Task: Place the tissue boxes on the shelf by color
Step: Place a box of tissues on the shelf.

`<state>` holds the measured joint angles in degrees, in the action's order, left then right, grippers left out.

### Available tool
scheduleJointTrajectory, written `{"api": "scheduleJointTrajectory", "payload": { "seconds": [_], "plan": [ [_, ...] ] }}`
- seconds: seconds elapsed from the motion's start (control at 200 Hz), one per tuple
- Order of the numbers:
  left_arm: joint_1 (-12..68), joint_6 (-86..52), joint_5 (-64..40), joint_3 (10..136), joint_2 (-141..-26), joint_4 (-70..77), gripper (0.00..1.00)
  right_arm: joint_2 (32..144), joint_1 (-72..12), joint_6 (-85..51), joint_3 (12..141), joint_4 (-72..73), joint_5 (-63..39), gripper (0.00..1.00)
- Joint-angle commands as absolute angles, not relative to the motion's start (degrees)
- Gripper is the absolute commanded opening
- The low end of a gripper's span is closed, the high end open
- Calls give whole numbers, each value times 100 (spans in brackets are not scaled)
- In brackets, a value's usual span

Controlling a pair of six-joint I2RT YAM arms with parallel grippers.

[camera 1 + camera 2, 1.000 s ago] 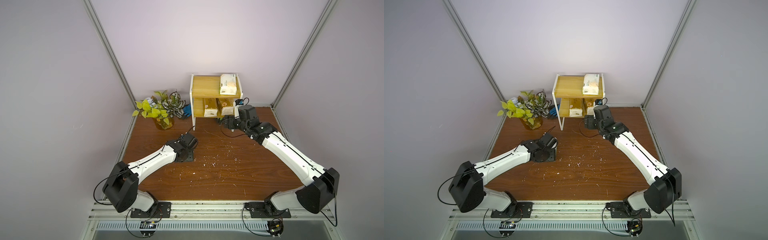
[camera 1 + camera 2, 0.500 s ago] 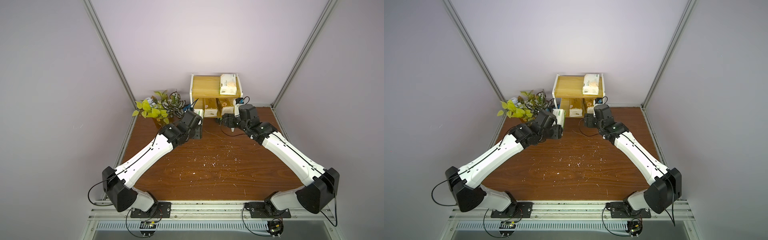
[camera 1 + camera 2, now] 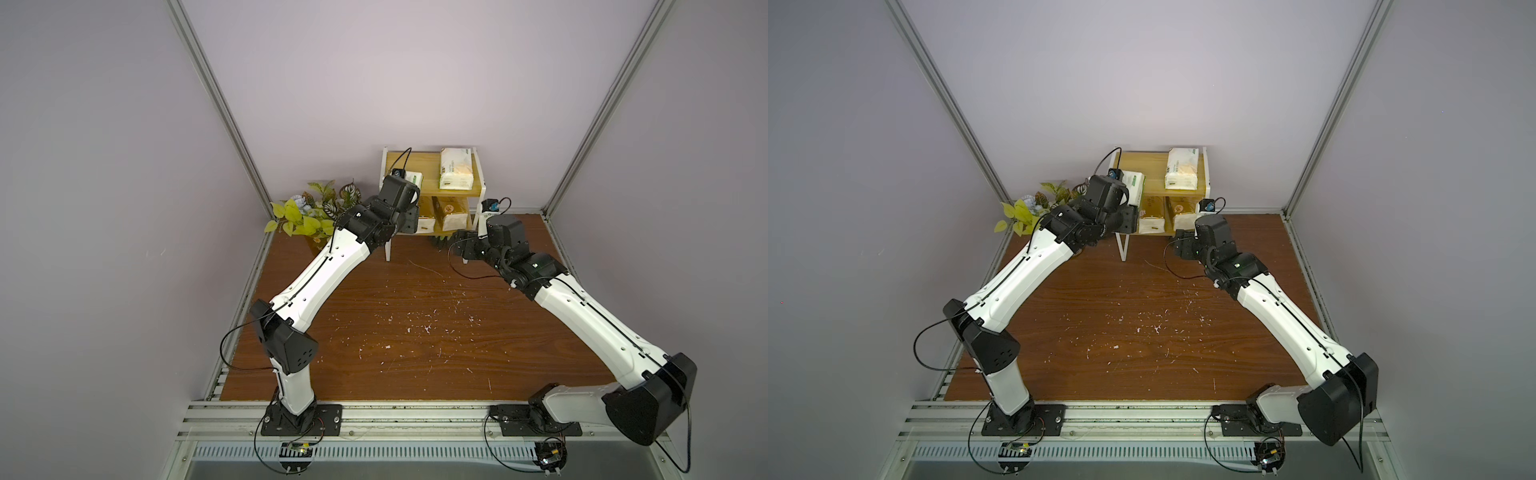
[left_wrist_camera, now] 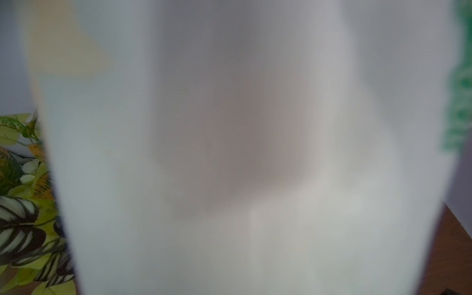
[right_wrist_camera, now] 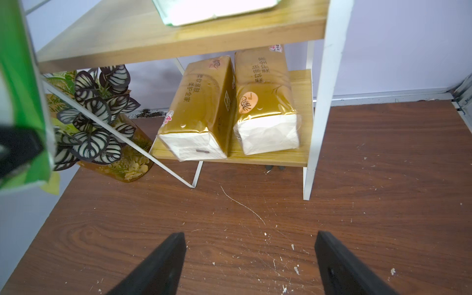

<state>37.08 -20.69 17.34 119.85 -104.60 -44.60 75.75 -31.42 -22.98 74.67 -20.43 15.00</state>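
At the shelf's (image 3: 415, 160) top board, by its left front edge, your left claw (image 3: 411, 197) is clamped on a white pack (image 3: 414, 183) in both top views. A second white pack (image 3: 456, 170) lies on that board's right side. Your left wrist view is filled by the blurred white pack. From the right wrist, your right claw (image 5: 250, 237) hangs before the shelf, jaws apart, with two gold packs (image 5: 201, 102) side by side on its lower board.
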Motion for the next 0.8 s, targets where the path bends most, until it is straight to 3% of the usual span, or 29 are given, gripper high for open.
{"api": "scheduleJointTrajectory", "payload": {
  "seconds": [0.0, 0.39, 0.796],
  "plan": [
    [3605, -1800, 1848, 12560, -10649, -4465, 66, 7343, -3162, -2441, 7415, -1998, 1726, 86],
    [3560, -1869, 1663, 13637, -11405, -4237, 67, 7191, -3167, -2584, 7208, -2108, 1698, 86],
    [3551, -1714, 2143, 13731, -11643, -3492, 68, 6936, -3173, -2750, 6799, -2221, 1727, 86]
  ]
}}
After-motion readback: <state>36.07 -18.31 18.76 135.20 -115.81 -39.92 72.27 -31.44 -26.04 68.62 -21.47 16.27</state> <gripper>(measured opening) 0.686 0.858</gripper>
